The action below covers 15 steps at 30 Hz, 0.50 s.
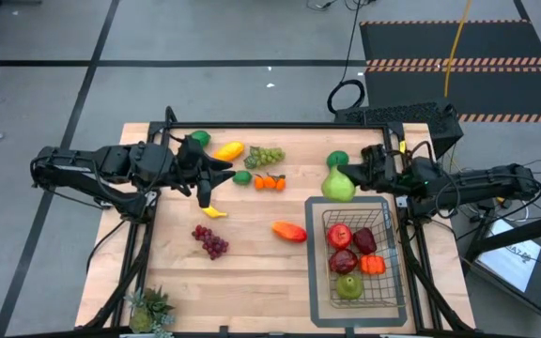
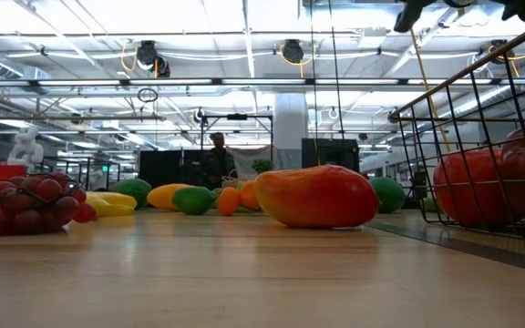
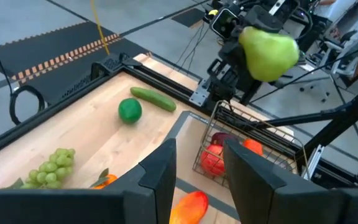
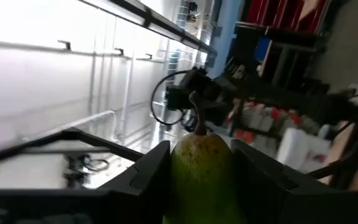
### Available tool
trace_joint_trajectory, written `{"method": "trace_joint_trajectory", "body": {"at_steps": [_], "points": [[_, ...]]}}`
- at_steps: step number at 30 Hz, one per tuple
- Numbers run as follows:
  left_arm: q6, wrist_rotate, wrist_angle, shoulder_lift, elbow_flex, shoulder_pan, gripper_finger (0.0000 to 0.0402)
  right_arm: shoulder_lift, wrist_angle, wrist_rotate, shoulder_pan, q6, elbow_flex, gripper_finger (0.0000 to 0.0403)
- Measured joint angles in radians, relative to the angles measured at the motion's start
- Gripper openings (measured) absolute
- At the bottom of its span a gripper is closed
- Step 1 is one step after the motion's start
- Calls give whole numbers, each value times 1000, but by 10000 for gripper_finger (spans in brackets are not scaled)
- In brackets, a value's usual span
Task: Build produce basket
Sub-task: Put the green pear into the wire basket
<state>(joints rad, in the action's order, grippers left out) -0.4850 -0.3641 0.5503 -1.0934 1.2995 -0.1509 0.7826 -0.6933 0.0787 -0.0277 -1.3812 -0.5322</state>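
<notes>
The right gripper [image 1: 353,178] is clenched on a yellow-green toy pear [image 1: 338,185] — its two dark fingers [image 4: 149,171] press the fruit's sides, the stem pointing away from the wrist. In the high view the pear hangs just off the rectangular dark wire-mesh basket [image 1: 390,208], near its far left corner, beside a round green lime [image 1: 337,160].

Inside the basket lie a red apple [image 1: 338,235], two darker red fruits [image 1: 364,240], an orange-red piece [image 1: 373,265] and a green apple [image 1: 348,286].

The left gripper [image 1: 207,178] sits over the far left part of the wooden table [image 1: 252,272], its fingers [image 3: 161,174] set a little apart with nothing between them. Just by its tips is a yellow banana [image 1: 214,212]; a purple-red bunch of grapes [image 1: 210,241] lies nearer the table's front.

Further produce is strewn along the far side — a green fruit [image 1: 199,138], a yellow mango-shaped piece [image 1: 228,150], a pale green grape bunch [image 1: 266,155], a small green lime [image 1: 241,176] and small oranges [image 1: 270,182]. An orange-red mango [image 1: 289,231] rests just left of the basket. A slim green cucumber [image 3: 153,98] shows in the left wrist view beside a lime. A spiky-leaved toy pineapple lies at the front left corner
</notes>
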Motion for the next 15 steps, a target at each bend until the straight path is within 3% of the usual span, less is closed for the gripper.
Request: {"method": "trace_joint_trajectory", "body": {"at_steps": [6,15], "points": [[15,0,0,0,0,0,131,0,0,-58,4,249,9,151],[39,-29,0,0,0,0,131,-2,1,-83,4,843,9,151]]}}
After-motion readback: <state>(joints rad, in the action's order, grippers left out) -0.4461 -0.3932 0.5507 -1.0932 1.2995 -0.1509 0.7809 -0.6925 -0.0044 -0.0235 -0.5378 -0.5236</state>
